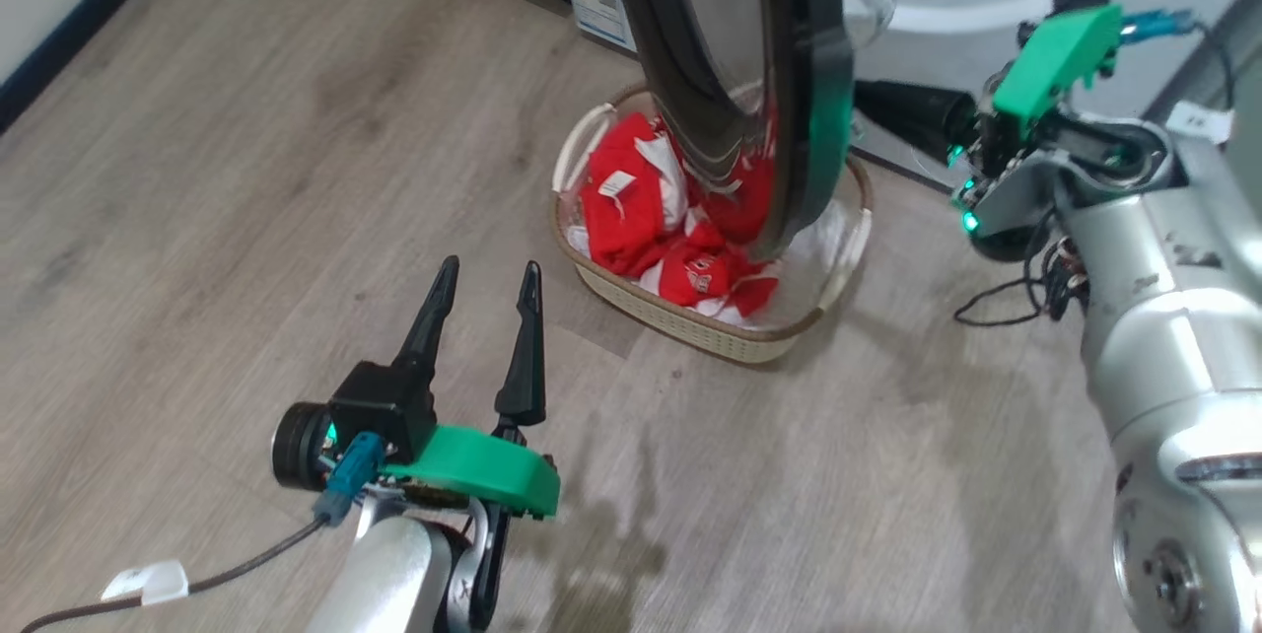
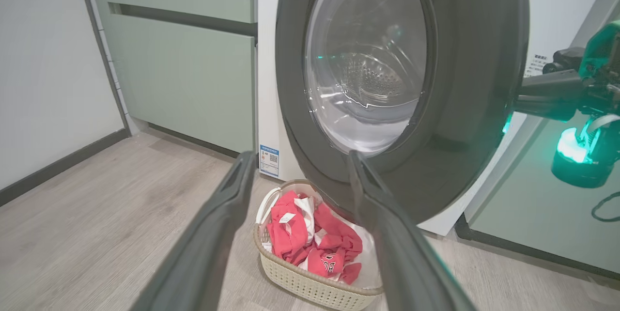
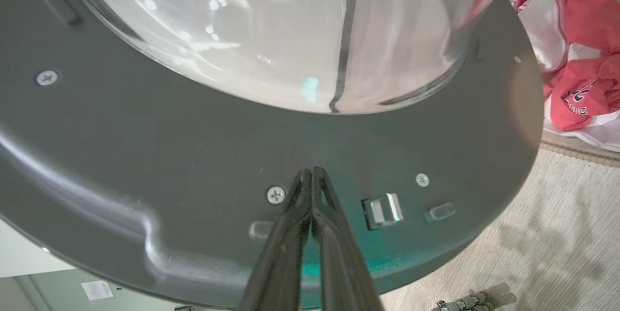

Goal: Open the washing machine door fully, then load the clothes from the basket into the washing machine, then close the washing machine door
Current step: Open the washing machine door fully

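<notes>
Red clothes point(image 1: 641, 209), perhaps three, fill one basket point(image 1: 690, 329); left gripper point(image 1: 490, 268) wide, right gripper point(image 3: 306, 173) closed beside one door point(image 3: 145, 156).

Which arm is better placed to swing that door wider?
Right. The right end effector, shut, is at the washing machine door, on its inner rim; the left end effector hangs open, apart.

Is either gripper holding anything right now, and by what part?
Nothing is held. The left gripper is open and empty; the right gripper is shut, tips at the inner rim of the washing machine door, clamping nothing.
</notes>
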Robot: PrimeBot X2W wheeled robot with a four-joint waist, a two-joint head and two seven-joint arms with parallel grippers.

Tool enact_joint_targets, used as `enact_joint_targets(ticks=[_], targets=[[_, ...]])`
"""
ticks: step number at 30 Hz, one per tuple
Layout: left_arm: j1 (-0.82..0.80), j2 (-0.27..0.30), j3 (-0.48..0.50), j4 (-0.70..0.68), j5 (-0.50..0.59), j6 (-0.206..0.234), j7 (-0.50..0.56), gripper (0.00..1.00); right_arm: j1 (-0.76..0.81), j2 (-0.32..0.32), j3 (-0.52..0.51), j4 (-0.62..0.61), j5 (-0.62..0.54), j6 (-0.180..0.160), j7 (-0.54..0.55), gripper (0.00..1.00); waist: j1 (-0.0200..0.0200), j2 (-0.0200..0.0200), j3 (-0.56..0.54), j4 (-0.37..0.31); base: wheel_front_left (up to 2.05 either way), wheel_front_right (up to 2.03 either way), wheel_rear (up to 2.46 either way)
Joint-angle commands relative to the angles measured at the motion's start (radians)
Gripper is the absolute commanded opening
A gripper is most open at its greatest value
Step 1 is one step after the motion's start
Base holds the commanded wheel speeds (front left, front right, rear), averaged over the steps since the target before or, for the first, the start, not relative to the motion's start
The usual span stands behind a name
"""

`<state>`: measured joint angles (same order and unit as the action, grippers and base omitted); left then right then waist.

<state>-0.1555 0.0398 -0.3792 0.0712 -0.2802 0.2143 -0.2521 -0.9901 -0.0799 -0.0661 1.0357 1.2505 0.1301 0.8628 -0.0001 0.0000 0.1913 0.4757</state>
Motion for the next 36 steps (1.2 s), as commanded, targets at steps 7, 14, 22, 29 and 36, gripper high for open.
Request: enact_joint_targets(ticks=[7, 14, 22, 29, 36], targets=[[-0.012, 0.010, 0.060, -0.029, 0.010, -0.001, -0.010, 1.00, 0.005, 0.030, 0.134, -0.038, 0.129, 0.001, -0.029, 0.00, 0.0001, 0.0000, -0.026, 0.062, 0.00, 0.00, 0.00], [0.009, 0.010, 0.096, -0.046, 0.010, 0.014, -0.010, 1.00, 0.014, 0.030, 0.273, -0.039, 0.261, 0.001, -0.062, 0.00, 0.0001, 0.0000, -0.034, 0.075, 0.00, 0.00, 0.00], [0.023, 0.010, 0.109, -0.057, 0.011, 0.018, -0.010, 1.00, 0.010, 0.030, 0.415, -0.032, 0.367, 0.001, -0.106, 0.00, 0.0001, 0.0000, -0.035, 0.075, 0.00, 0.00, 0.00], [0.021, 0.010, 0.105, -0.060, 0.008, 0.023, -0.010, 1.00, -0.005, 0.030, 0.506, -0.029, 0.446, 0.001, -0.140, 0.00, 0.0001, 0.0000, -0.033, 0.074, 0.00, 0.00, 0.00], [0.023, 0.010, 0.110, -0.048, 0.010, 0.019, -0.010, 1.00, -0.003, 0.030, 0.537, -0.020, 0.469, 0.001, -0.204, 0.00, 0.0001, 0.0000, -0.054, 0.065, 0.00, 0.00, 0.00]])
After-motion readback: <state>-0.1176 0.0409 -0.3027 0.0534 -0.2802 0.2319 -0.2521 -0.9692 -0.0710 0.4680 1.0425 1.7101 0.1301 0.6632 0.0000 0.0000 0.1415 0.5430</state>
